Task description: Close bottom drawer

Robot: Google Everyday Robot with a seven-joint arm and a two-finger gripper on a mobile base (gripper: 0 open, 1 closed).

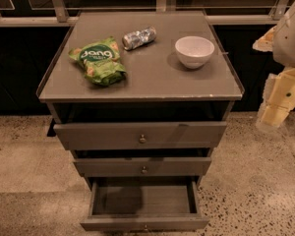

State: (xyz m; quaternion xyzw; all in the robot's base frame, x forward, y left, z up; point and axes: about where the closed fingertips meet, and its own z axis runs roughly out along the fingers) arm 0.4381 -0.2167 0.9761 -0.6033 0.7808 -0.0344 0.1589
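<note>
The bottom drawer of the grey cabinet is pulled far out, and its empty inside shows. Its slim front lies at the lower edge of the view with a small brass knob at its centre. The mid-width middle drawer and the widest top drawer stick out slightly. My gripper hangs at the far right, beside the cabinet's upper right corner. It is well above and to the right of the bottom drawer and touches nothing.
On the cabinet top lie a green snack bag, a crushed can and a white bowl. Speckled floor surrounds the cabinet. A dark wall with railings runs behind.
</note>
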